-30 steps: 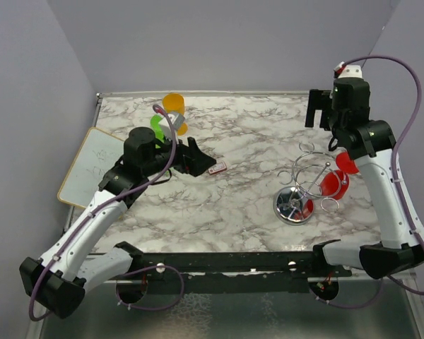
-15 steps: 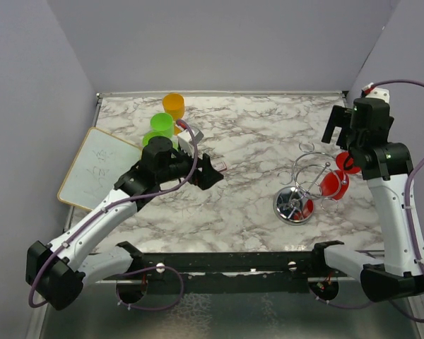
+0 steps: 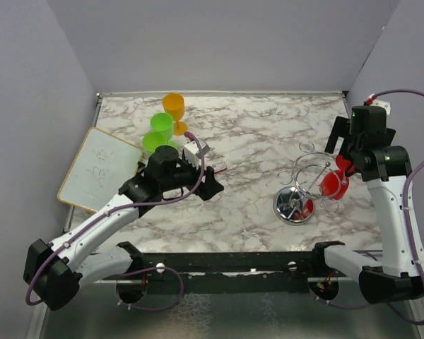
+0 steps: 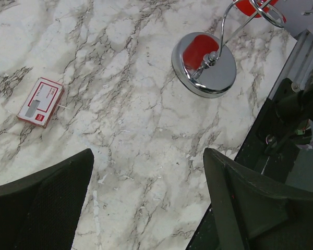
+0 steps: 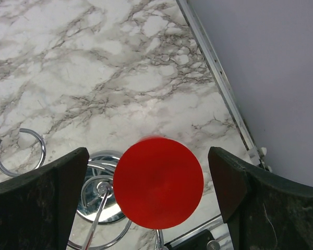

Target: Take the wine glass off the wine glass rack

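From the right wrist, the red wine glass (image 5: 158, 182) shows only its round foot, edge blurred at twelve o'clock, hiding bowl and stem. In the left wrist view, the wine glass rack (image 4: 204, 65) is cut off at one o'clock. Print on the small card (image 4: 40, 102) is too small to read.

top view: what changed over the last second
The left gripper swung toward the near edge and the rack, open and empty, uncovering the green glass. The right gripper moved right and nearer, over the red wine glass, open, gripping nothing. The rack, orange glass, whiteboard and card stayed put.
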You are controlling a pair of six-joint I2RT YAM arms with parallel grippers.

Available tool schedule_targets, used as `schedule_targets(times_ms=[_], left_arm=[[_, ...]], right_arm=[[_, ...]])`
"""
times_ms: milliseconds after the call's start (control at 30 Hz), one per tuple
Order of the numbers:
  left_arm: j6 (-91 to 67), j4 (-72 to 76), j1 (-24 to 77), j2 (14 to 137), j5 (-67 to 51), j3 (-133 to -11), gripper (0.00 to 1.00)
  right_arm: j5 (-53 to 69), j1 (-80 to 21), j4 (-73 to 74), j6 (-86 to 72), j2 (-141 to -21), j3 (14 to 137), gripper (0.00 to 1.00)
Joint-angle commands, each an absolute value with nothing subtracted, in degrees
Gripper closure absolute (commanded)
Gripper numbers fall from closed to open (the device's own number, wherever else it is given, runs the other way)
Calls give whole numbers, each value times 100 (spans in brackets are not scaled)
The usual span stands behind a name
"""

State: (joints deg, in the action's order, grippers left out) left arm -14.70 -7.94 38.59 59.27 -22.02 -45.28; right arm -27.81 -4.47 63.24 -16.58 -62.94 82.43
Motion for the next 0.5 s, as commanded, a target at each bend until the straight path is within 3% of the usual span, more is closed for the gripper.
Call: schedule_targets(times_ms=[0,467], left_arm=[[-1313,-688,3977,5792,-2049,-4497,12],[-1239,-791,4183,5799,-1910,-4515,12]], right_arm=[[-2945,-404,6447,-1904,-6100,8015,0],[-3058,-370,6499,-2023,-5906,7683,0]])
